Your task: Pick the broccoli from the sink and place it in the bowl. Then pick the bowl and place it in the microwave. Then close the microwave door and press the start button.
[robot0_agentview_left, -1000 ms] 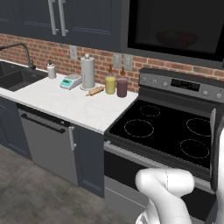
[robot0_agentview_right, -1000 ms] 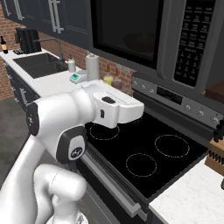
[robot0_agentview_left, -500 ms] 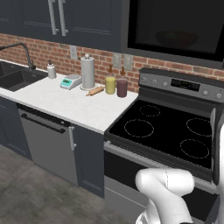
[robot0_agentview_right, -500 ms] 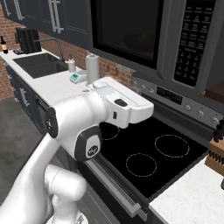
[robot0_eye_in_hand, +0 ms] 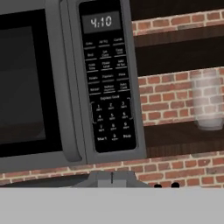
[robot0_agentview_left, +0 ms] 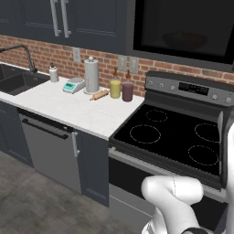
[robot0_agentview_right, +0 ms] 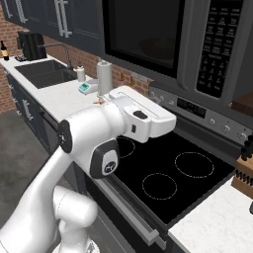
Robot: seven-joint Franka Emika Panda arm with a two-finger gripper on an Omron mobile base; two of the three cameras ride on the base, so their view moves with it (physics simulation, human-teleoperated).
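The microwave (robot0_agentview_right: 148, 37) hangs above the stove with its door (robot0_eye_in_hand: 26, 83) closed. Its keypad (robot0_eye_in_hand: 107, 83) faces the hand camera, the display reading 4:10. Behind the dark glass a dim rounded shape (robot0_agentview_left: 183, 40) shows, too faint to name as the bowl. The broccoli is hidden. The sink (robot0_agentview_left: 16, 82) lies far left with nothing visible in it. My gripper (robot0_eye_in_hand: 166, 185) shows as two small dark tips close together, shut on nothing, some way back from the keypad. My hand (robot0_agentview_right: 148, 118) hovers over the stove.
The black stove (robot0_agentview_left: 173, 137) lies below the hand. A paper towel roll (robot0_agentview_left: 92, 75), two jars (robot0_agentview_left: 121, 89), a rolling pin and a scale stand on the white counter (robot0_agentview_left: 68, 107). A knife block (robot0_agentview_right: 244, 170) stands at the right, a glass (robot0_eye_in_hand: 209, 105) on a shelf.
The arm has swung up and to the right over the stove, most of it in the first half second. The hand has hardly moved since.
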